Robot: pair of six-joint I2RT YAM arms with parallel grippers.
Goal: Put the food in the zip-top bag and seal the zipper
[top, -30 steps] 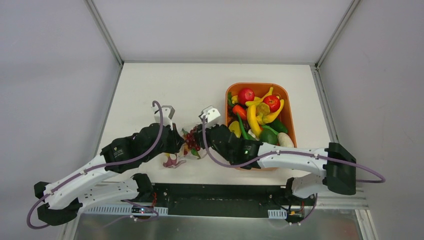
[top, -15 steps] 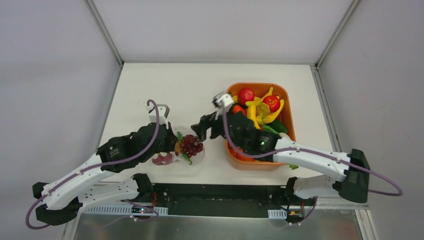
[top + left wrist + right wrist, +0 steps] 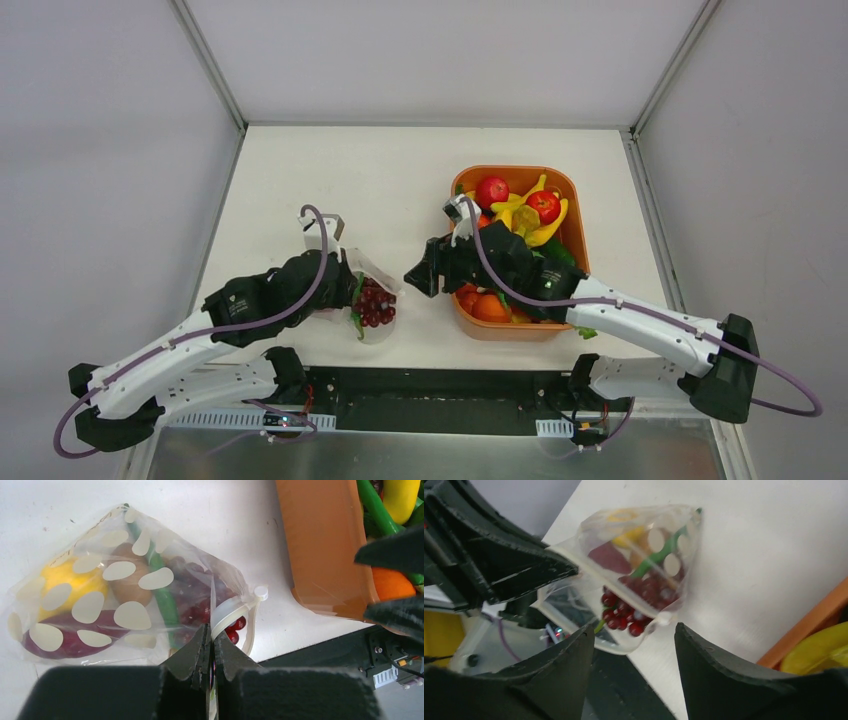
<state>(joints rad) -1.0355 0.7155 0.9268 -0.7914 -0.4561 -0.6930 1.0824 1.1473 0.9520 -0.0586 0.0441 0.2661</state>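
Note:
The zip-top bag [image 3: 372, 297] lies left of the tray, clear with white dots [image 3: 100, 595]. It holds food: a yellow lemon [image 3: 75, 582], a brown piece, a green stem and purple-red grapes [image 3: 235, 626] that show at its open mouth. My left gripper [image 3: 211, 636] is shut on the bag's zipper [image 3: 231, 611] edge and lifts it. To the right of the bag, my right gripper [image 3: 418, 276] points at it [image 3: 644, 565], open and holding nothing [image 3: 634, 640]. The grapes [image 3: 624, 612] sit just beyond its fingertips.
An orange tray [image 3: 575, 205] at the right holds more food: red apples [image 3: 491, 190], yellow bananas [image 3: 545, 232], green pieces and an orange. My right arm lies across the tray's near half. The table's near edge runs just in front of the bag [image 3: 320, 645].
My right gripper let go of the grapes at the bag's mouth, opened and drew back to the right toward the tray. The left gripper kept its hold on the bag's edge.

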